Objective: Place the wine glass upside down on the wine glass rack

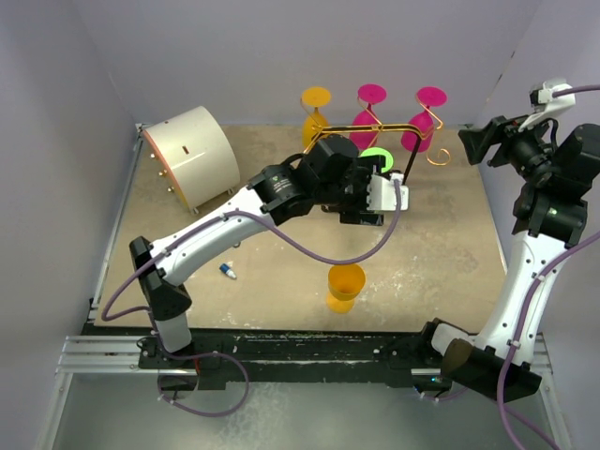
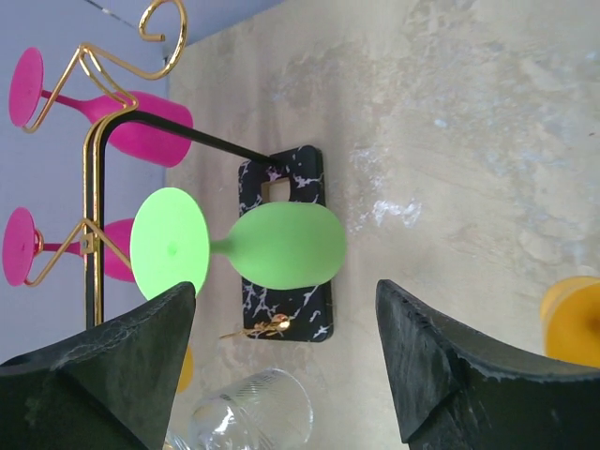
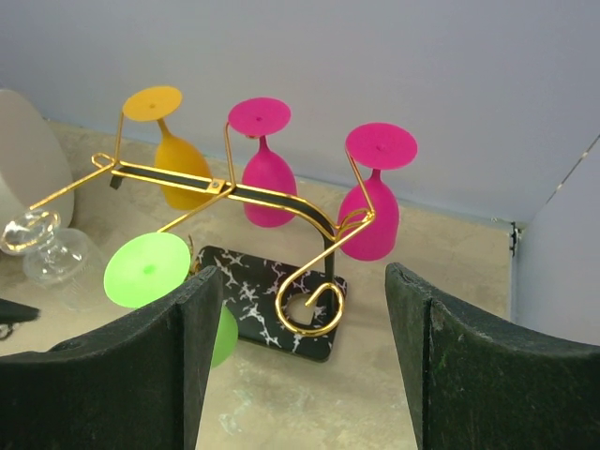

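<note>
A green wine glass (image 2: 284,247) hangs upside down on the wine glass rack (image 3: 309,302), its foot (image 3: 146,270) resting on a gold wire arm and its bowl over the black marbled base (image 2: 283,317). My left gripper (image 2: 286,352) is open just in front of it, with a finger on each side and neither touching the glass. In the top view the green wine glass (image 1: 378,157) shows just beyond the left gripper (image 1: 373,184). My right gripper (image 3: 295,361) is open and empty, raised to the right of the rack (image 1: 412,131).
An orange glass (image 3: 178,161) and two magenta glasses (image 3: 267,178) (image 3: 372,217) also hang from the rack. A clear glass (image 2: 251,411) hangs from it too. Another orange glass (image 1: 344,286) stands on the table near the front. The white cylinder (image 1: 192,155) sits at back left.
</note>
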`<control>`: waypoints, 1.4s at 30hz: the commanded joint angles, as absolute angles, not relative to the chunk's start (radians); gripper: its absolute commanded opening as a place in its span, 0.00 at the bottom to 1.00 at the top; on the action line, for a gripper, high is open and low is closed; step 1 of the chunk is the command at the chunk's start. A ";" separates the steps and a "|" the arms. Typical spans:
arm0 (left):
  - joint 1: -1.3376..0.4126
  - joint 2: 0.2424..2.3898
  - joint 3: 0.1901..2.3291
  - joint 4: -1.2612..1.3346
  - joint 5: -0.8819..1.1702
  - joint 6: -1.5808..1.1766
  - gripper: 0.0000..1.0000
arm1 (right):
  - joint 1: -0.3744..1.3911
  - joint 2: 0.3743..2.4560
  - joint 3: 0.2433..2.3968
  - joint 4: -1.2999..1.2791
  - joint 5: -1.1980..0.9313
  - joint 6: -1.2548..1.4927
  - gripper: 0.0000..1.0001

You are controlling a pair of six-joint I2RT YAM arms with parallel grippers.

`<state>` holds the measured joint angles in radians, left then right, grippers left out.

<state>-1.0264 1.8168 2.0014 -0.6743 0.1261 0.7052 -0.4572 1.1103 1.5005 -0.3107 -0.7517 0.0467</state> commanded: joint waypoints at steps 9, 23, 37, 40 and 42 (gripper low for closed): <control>-0.860 1.580 1.791 -0.749 0.506 0.536 0.84 | -0.417 1.114 1.597 -0.618 -0.967 -0.291 0.68; -0.975 1.634 1.593 -0.730 0.555 0.448 0.85 | -0.394 0.997 1.419 -0.507 -0.840 -0.239 0.68; -1.018 1.816 1.655 -0.784 0.488 0.453 0.65 | -0.396 0.978 1.376 -0.462 -0.732 -0.220 0.80; -1.019 1.829 1.656 -0.789 0.491 0.457 0.51 | -0.398 0.977 1.378 -0.470 -0.721 -0.224 0.85; -1.020 1.836 1.661 -0.795 0.494 0.459 0.42 | -0.398 0.981 1.381 -0.473 -0.712 -0.221 0.89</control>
